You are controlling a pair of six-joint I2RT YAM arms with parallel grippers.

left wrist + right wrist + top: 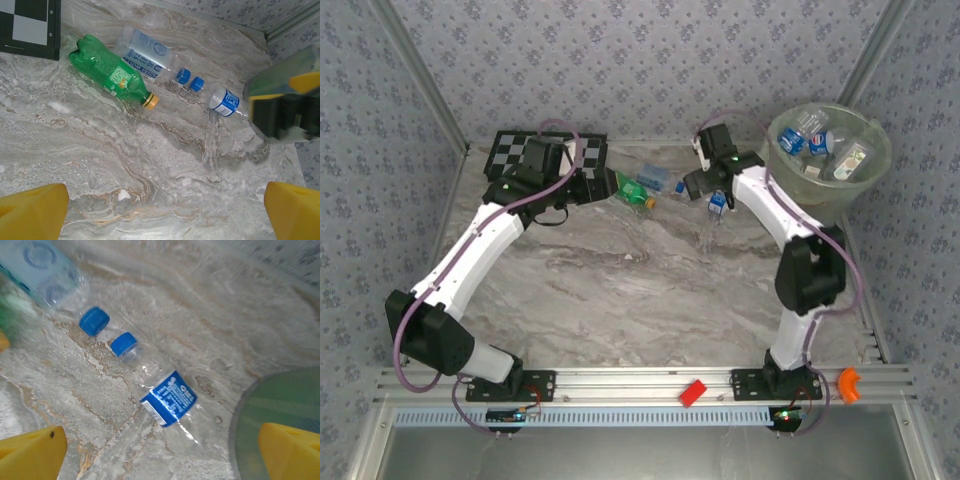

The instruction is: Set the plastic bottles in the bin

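Three plastic bottles lie at the back of the marble table. A green bottle (633, 190) (112, 75) with a yellow cap lies beside a clear pale-labelled one (656, 179) (145, 55). A clear bottle with a blue label (717, 204) (167, 400) (227, 102) lies next to the bin (828, 190) (280, 415), which holds several bottles. My left gripper (548, 160) (165, 215) hangs open over bare marble, short of the green bottle. My right gripper (708, 175) (160, 455) is open just above the blue-labelled bottle, nothing between its fingers.
The black-and-white chequered board (515, 150) (30, 25) lies at the back left under the left wrist. A small red block (693, 392) and an orange piece (848, 384) sit on the front rail. Patterned walls close in the table.
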